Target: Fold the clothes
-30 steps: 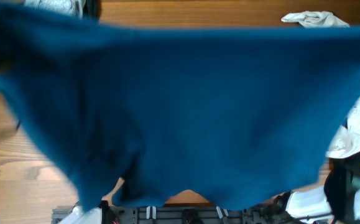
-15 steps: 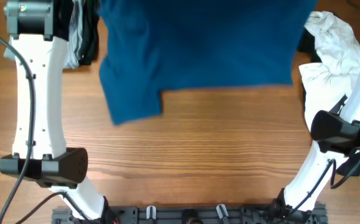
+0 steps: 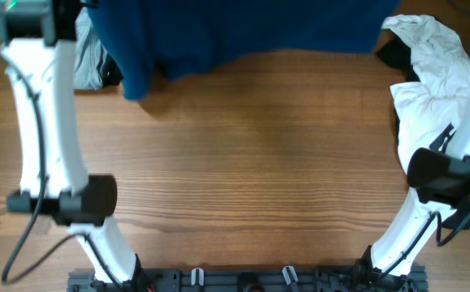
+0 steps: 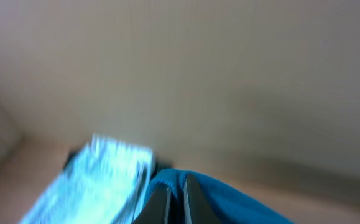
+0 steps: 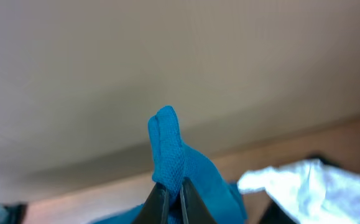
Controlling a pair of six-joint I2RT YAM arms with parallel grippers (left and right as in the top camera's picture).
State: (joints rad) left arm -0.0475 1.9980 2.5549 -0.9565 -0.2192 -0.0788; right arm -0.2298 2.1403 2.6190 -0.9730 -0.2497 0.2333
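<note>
The left gripper (image 4: 175, 194) and right gripper (image 5: 170, 190) each pinch, it seems, a top corner of the deep-blue shirt (image 3: 243, 32), stretched side-to-side above the far edge of the worktop (image 3: 251, 178), equally near both arms.

The table (image 3: 251, 170) lies open mid-way, hemmed by the blue shirt (image 3: 243, 28) at its far edge and a white garment (image 3: 433, 73) rightward.

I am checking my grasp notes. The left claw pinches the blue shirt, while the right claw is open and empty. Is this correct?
Not quite. The right claw is shut on the blue shirt too: the right wrist view shows blue fabric pinched in it. The left claw does pinch the shirt.
</note>
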